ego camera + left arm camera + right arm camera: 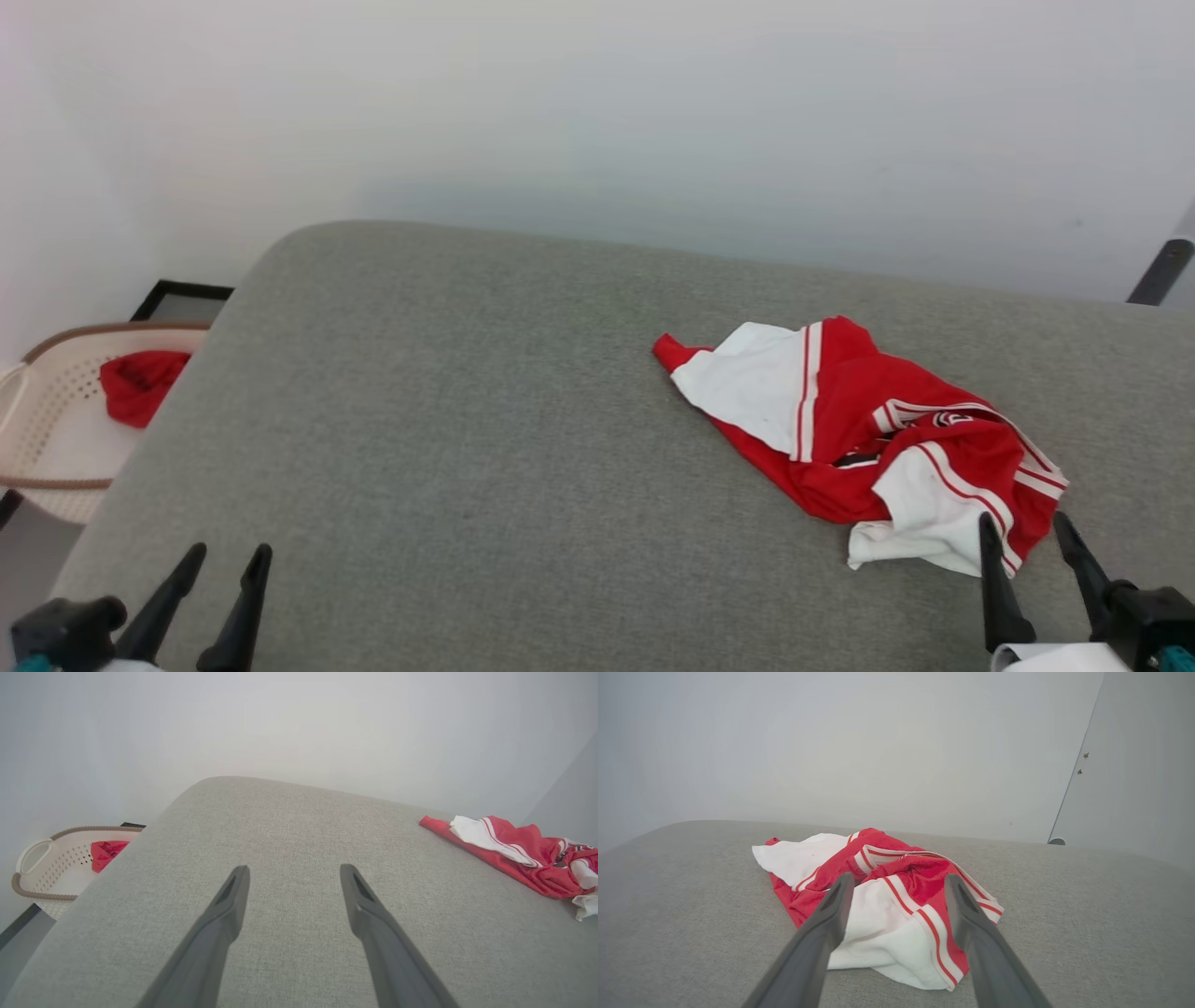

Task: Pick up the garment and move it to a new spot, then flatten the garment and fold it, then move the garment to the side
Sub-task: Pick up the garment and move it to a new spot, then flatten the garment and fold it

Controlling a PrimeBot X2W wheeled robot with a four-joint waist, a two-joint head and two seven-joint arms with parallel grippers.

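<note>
Right gripper hangs released, its 2 fingers spread at the near edge of the garment, which lies crumpled on the right part of the grey cushion. Left gripper is likewise spread, well apart from it. Best to pinch a thick bunched fold (not the loose white sleeve edge), so the whole shirt lifts together

Grey cushioned surface, crumpled garment lying on it
</note>
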